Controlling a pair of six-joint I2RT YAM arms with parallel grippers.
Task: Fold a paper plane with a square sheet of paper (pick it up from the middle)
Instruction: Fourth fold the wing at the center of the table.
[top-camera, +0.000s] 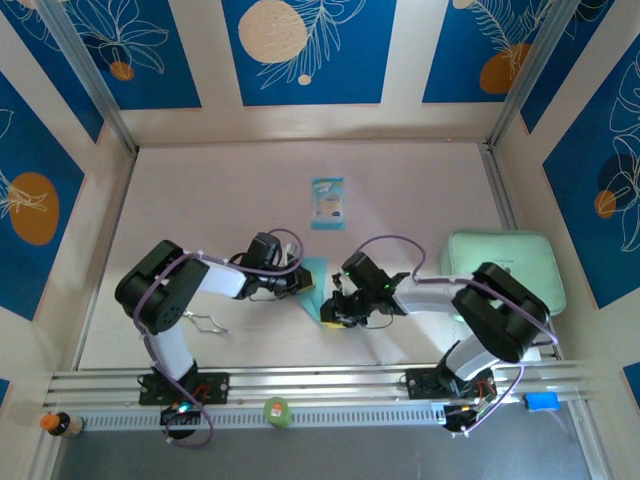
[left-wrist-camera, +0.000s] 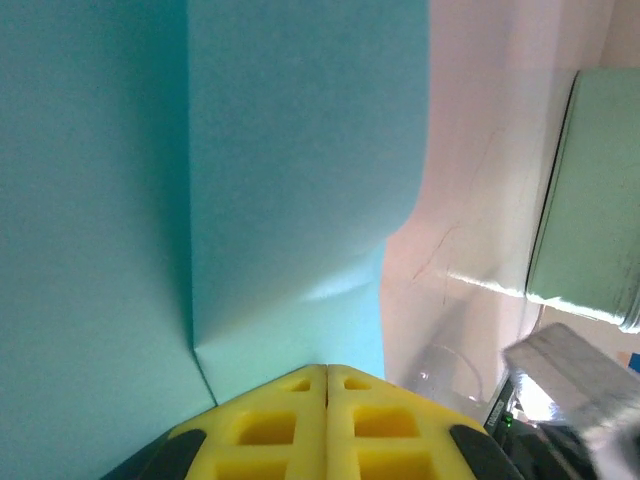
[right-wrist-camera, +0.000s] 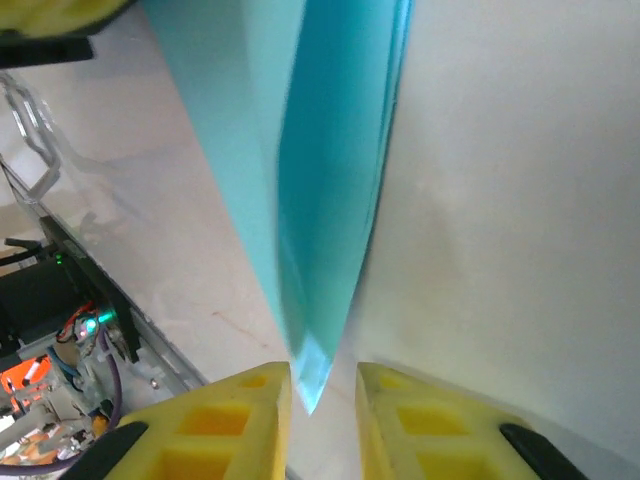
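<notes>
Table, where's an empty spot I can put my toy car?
Bare patches: the far left, between the back wall and the left arm, left of the packet; and the far right, between the packet and the green pad. Crowded: the near middle, where the left gripper and right gripper meet at the blue paper.

Your left gripper pinches the square sheet of paper, fingers pressed together; your right gripper, just beside it, has its fingers slightly parted; both elbows are bent.
</notes>
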